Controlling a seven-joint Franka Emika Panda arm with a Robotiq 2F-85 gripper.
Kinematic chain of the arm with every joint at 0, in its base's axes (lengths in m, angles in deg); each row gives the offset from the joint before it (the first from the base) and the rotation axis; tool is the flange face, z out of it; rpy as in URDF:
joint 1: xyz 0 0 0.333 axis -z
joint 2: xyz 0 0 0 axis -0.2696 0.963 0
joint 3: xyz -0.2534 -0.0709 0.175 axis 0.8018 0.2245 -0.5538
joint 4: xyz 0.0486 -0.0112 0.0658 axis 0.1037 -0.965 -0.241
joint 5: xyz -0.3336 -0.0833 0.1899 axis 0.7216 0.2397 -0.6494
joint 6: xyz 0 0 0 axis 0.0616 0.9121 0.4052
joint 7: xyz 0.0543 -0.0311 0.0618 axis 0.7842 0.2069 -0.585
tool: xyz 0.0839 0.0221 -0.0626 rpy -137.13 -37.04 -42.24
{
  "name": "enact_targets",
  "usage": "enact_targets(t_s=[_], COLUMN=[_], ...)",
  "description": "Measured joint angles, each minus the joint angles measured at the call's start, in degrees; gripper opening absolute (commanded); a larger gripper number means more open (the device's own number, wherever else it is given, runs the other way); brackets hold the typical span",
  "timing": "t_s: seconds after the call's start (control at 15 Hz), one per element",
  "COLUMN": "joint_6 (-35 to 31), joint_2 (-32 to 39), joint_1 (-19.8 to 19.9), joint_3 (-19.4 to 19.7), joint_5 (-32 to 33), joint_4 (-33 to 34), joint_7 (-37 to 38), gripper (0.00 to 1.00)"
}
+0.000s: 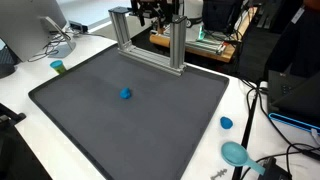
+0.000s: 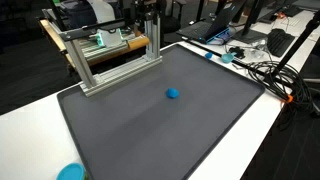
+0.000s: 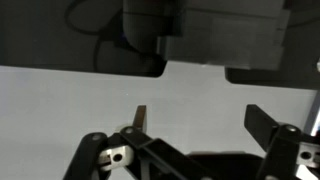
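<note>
A small blue object (image 1: 125,94) (image 2: 173,94) lies alone near the middle of a dark grey mat (image 1: 130,130) (image 2: 150,135). My gripper (image 1: 158,12) (image 2: 150,10) hangs high at the far end of the table, above and behind an aluminium frame (image 1: 150,45) (image 2: 110,62), well away from the blue object. In the wrist view the gripper (image 3: 200,122) is open; the two dark fingertips (image 3: 140,118) stand wide apart over a pale surface with nothing between them. The blue object does not appear in the wrist view.
On the white table around the mat are a small green cup (image 1: 58,67), a blue lump (image 1: 226,123) and a teal scoop-like item (image 1: 235,153) (image 2: 70,172). Cables (image 1: 265,120) (image 2: 265,72) trail along one side. Monitors and lab gear stand behind the frame.
</note>
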Motion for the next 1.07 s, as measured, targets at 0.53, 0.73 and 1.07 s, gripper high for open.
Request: enact_targets(t_s=[0.53,0.73,1.07], joint_6=[0.0,0.1,2.3], joint_2=[0.0,-0.3,-6.8], joint_1=[0.0,0.2,1.5], joint_3=[0.0,0.0,-0.4], joint_5=[0.0,0.0,0.5], joint_4=[0.0,0.2,1.0], joint_7=[0.0,1.8,12.2], gripper=[1.0,1.0,1.0])
